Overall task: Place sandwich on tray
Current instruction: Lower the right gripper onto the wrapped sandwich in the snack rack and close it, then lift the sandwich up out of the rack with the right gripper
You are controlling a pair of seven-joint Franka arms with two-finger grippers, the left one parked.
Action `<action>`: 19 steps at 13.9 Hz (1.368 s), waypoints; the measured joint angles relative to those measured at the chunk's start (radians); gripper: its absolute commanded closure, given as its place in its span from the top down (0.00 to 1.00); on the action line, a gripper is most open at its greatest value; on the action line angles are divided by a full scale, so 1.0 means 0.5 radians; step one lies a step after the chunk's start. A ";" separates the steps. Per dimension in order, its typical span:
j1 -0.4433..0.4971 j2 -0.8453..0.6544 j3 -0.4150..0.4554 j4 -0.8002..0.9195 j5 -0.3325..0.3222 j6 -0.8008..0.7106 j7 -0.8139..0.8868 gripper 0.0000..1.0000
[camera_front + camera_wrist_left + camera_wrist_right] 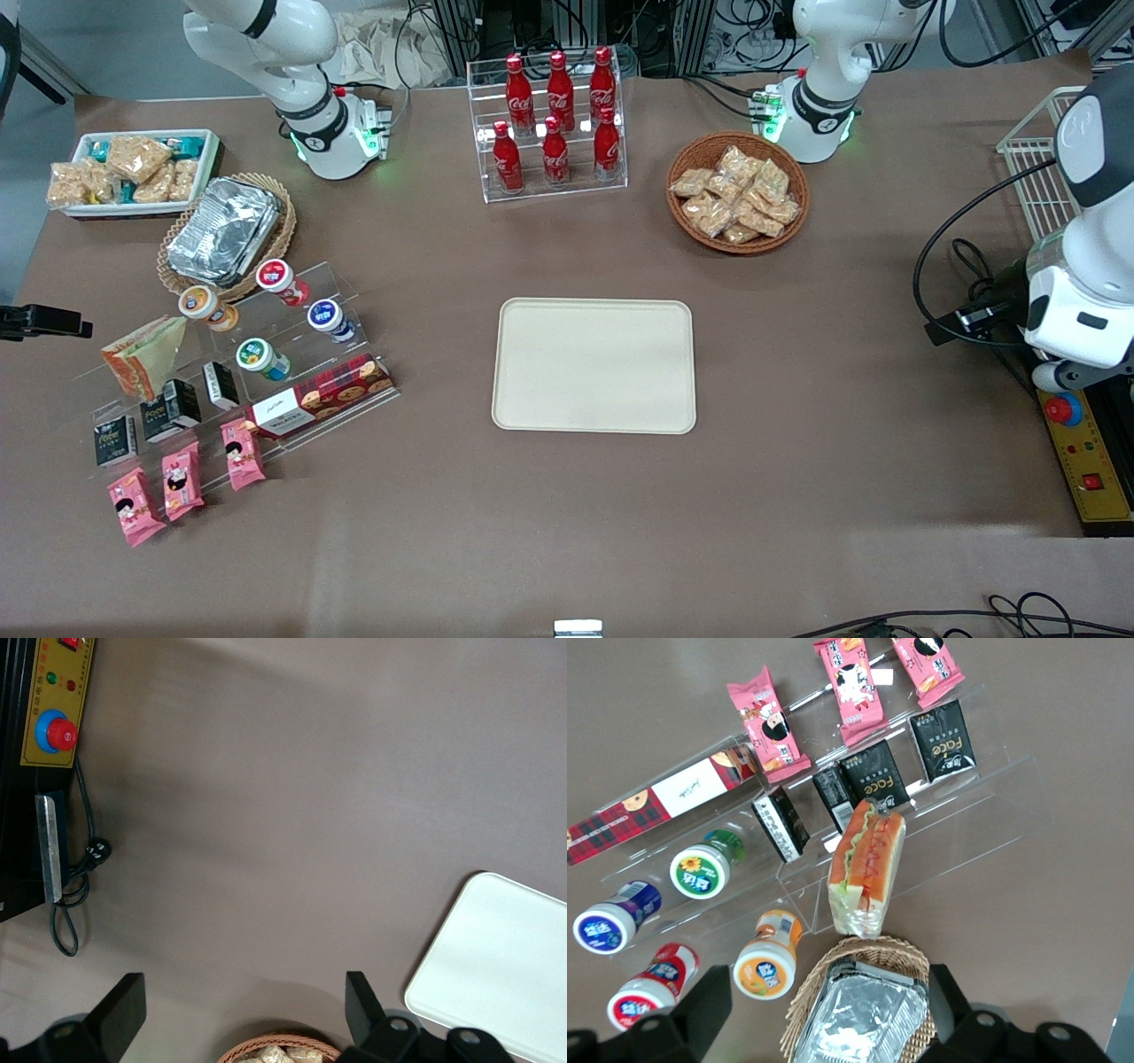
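The sandwich [146, 354] is a clear-wrapped triangular wedge with orange-red and green filling. It rests on a clear acrylic stepped shelf [292, 292] toward the working arm's end of the table, and also shows in the right wrist view [866, 870]. The cream-beige tray [594, 365] lies flat and bare at the table's middle; one end of it shows in the left wrist view [505, 966]. My right gripper [826, 985] is open and empty, high above the foil containers [864, 1019], with the sandwich just ahead of its fingers [704, 997]. The gripper shows at the left edge of the front view.
On the shelf are several small cups [266, 359], black boxes [173, 409], a red cookie box [319, 396] and pink packets [182, 478]. A wicker basket of foil containers [226, 232] and a white snack bin [133, 173] stand nearby. A cola rack [554, 124] and a snack basket [737, 192] stand farther back.
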 measured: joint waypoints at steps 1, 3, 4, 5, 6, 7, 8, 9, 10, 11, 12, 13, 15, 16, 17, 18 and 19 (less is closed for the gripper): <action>0.006 -0.023 0.002 -0.069 -0.002 0.070 0.000 0.99; 0.013 -0.075 0.006 -0.228 -0.008 0.227 -0.001 0.99; 0.013 -0.098 0.008 -0.303 -0.015 0.291 -0.002 0.99; 0.013 -0.119 0.008 -0.371 -0.023 0.343 -0.002 0.99; 0.013 -0.141 0.009 -0.438 -0.037 0.403 -0.002 0.99; 0.014 -0.163 0.010 -0.511 -0.053 0.479 -0.002 0.99; 0.014 -0.181 0.010 -0.584 -0.061 0.565 -0.002 0.99; 0.014 -0.195 0.011 -0.651 -0.064 0.641 -0.002 0.99; 0.014 -0.202 0.011 -0.710 -0.065 0.707 -0.002 0.99; 0.014 -0.203 0.011 -0.756 -0.066 0.763 -0.002 0.99; 0.014 -0.203 0.011 -0.795 -0.066 0.811 -0.002 0.99; 0.013 -0.201 0.011 -0.830 -0.067 0.860 -0.002 0.99; 0.006 -0.198 0.008 -0.900 -0.068 0.967 -0.002 0.99; 0.000 -0.195 0.007 -0.932 -0.069 1.014 -0.002 0.99; -0.007 -0.193 0.005 -0.957 -0.070 1.050 -0.002 0.98; -0.013 -0.187 0.005 -0.972 -0.070 1.079 -0.002 0.97; -0.016 -0.175 0.005 -0.978 -0.071 1.103 -0.003 0.94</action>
